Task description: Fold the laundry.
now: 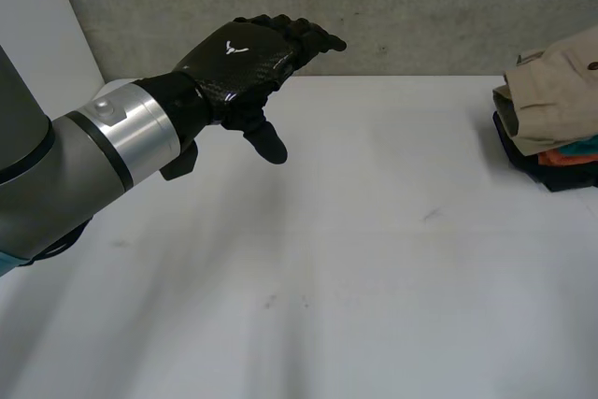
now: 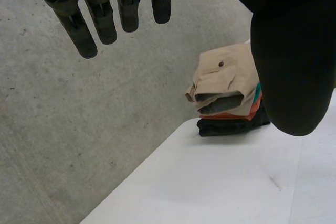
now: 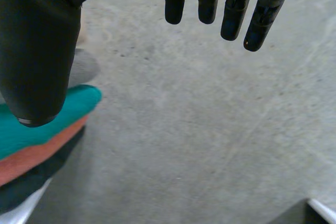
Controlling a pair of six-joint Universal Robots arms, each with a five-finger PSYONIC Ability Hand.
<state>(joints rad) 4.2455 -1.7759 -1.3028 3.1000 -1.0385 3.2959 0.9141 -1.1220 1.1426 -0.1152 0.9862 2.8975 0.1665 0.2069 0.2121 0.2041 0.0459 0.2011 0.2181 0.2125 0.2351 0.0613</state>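
Fingers (image 2: 77, 30) of left hand (image 1: 245, 61) and right hand (image 3: 37, 51) straight, spread, empty (laundry stack (image 1: 551, 100) rests on table (image 1: 374, 259)).

The left arm (image 1: 56, 170) reaches over the far left corner of the bench (image 1: 374, 268), left hand (image 1: 245, 58) raised, fingers (image 2: 105, 22) straight, thumb apart, holding nothing. The right hand (image 3: 39, 45) is spread too, empty.
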